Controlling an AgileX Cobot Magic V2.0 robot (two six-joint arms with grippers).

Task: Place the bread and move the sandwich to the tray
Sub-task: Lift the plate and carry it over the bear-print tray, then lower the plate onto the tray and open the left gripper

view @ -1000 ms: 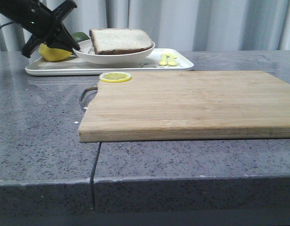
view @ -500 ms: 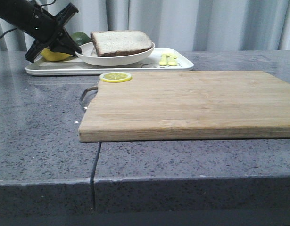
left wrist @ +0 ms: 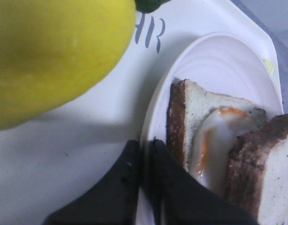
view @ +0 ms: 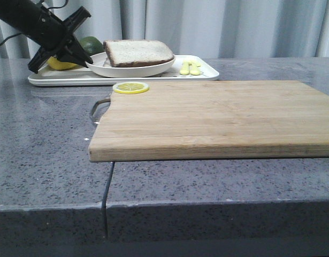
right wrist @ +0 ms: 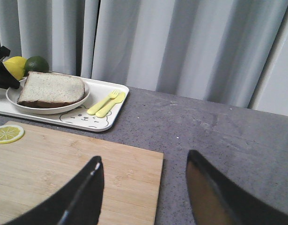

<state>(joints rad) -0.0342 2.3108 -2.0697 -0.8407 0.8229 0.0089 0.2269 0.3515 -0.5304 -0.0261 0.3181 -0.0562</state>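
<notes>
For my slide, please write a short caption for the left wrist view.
Left gripper pinches the rim of the plate holding the sandwich on the tray, beside a lemon.

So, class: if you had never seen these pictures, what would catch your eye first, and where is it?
The big wooden cutting board fills the middle of the grey table, a lemon slice at its far left corner. Behind it, on the white tray, the left gripper has its jaws pinched on the rim of the plate carrying the egg sandwich, beside a lemon.
</notes>
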